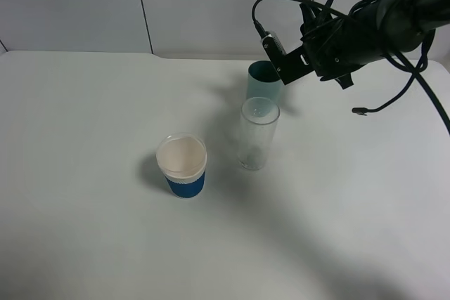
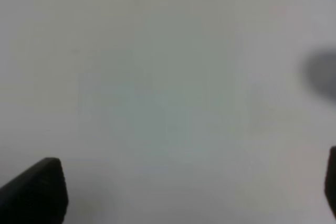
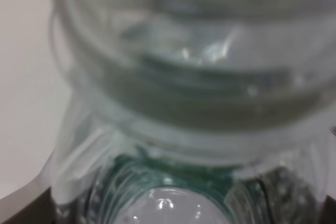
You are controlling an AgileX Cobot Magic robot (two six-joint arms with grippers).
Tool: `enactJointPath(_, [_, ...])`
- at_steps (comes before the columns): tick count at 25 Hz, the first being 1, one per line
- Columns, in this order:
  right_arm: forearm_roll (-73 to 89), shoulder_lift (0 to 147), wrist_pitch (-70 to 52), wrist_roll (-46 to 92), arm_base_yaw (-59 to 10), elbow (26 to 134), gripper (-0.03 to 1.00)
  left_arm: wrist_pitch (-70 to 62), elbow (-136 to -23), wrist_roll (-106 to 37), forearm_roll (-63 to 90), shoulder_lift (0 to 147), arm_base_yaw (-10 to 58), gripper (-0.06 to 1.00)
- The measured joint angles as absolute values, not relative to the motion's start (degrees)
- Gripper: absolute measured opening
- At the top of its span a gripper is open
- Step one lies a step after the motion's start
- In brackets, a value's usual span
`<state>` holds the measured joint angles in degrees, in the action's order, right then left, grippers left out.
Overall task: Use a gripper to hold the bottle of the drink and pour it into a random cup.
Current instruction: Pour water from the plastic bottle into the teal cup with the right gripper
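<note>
My right gripper (image 1: 290,62) hangs above the far right of the table, just to the right of the teal cup (image 1: 260,83). In the right wrist view the clear bottle (image 3: 194,93) fills the picture, held between the jaws, with ribbed plastic and a green tint low down. In the exterior high view the bottle is hidden by the arm and cables. My left gripper (image 2: 184,190) shows only in its wrist view, its black fingertips (image 2: 37,192) wide apart over bare white table.
A tall clear glass tumbler (image 1: 257,135) stands just in front of the teal cup. A blue-sleeved white paper cup (image 1: 183,166) stands to its left, nearer the front. The white table (image 1: 84,124) ends at a grey wall behind.
</note>
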<state>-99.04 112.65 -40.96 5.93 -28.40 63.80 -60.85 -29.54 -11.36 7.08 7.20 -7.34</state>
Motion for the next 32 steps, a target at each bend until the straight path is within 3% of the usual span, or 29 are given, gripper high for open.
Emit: enactJointPath(32, [-99.04,112.65,-41.15,2.80,-28.40,63.80,0.56,-60.85,-29.54,-11.36,7.08,7.20,-7.34,0.99])
